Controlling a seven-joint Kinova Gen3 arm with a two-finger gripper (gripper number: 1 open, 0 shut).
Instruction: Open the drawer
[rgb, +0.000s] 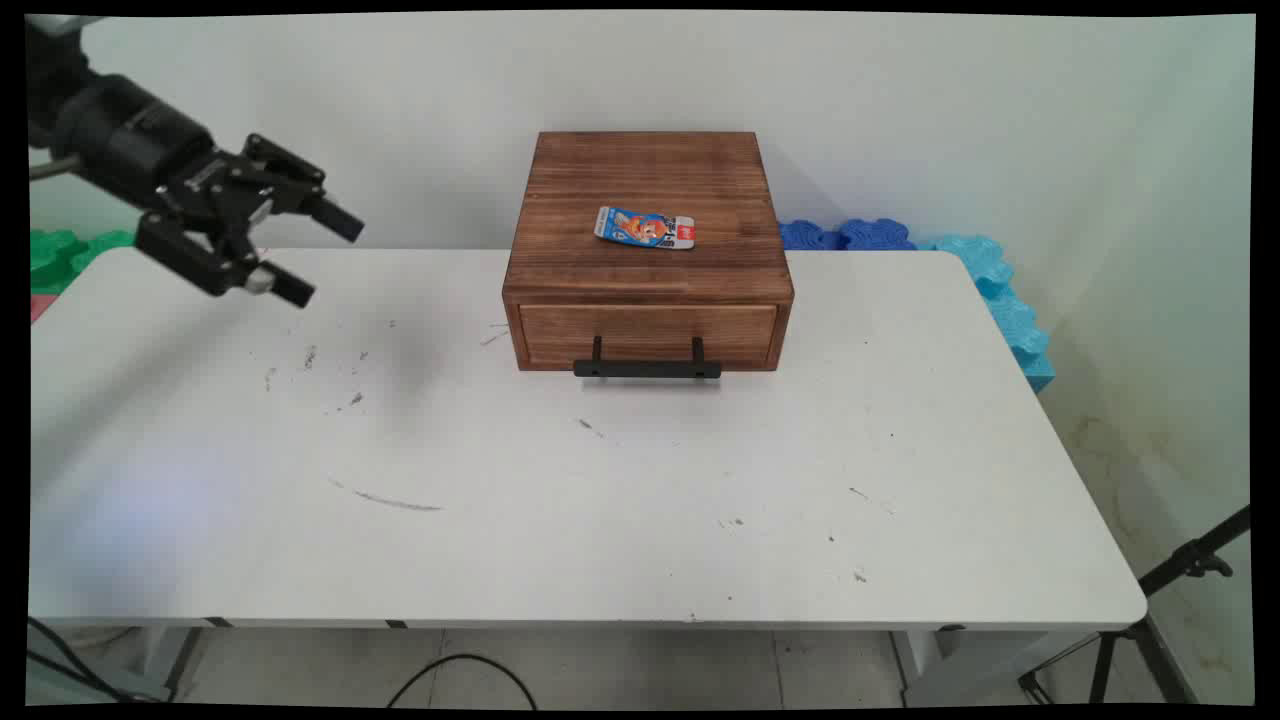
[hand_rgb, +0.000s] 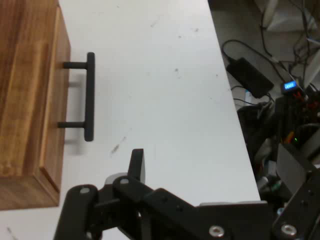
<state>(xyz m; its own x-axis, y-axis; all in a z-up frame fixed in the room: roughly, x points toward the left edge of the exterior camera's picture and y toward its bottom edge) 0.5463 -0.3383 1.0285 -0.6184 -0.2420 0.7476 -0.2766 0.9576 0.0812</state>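
surface (rgb: 640, 500): white rectangular top with rounded corners, filling most of the frame in the main view; its far edge runs along the wall.
marks: dark scuffs and specks scattered over the surface, thickest at left of centre, with a curved streak lower left of centre.
wooden drawer box (rgb: 648, 250): brown, standing directly on the surface at upper centre, toward the far edge; its drawer front faces the near side and looks shut, though the seam is hard to judge.
handle (rgb: 647, 368): black bar on two posts on the drawer front, just above the surface.
near half: only bare white with the marks.
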